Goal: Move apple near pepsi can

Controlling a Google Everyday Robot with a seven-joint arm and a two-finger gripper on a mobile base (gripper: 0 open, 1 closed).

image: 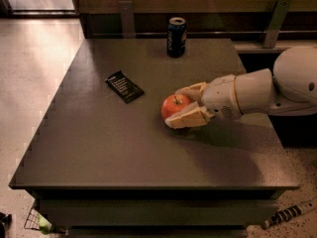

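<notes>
The red-orange apple (pixel 173 106) sits on the dark table (pixel 99 148), right of the middle. My gripper (pixel 175 108) reaches in from the right and its two cream fingers (pixel 188 118) are at the apple's near and far sides, still closing on it. The apple still rests on the table top. The dark blue pepsi can (pixel 176 36) stands upright at the table's far edge, well beyond the apple and slightly to its left.
A flat black rectangular packet (pixel 125 87) lies on the table left of the apple. A dark wall with metal brackets (pixel 275 15) runs behind the table. My white arm (pixel 277 90) overhangs the table's right side.
</notes>
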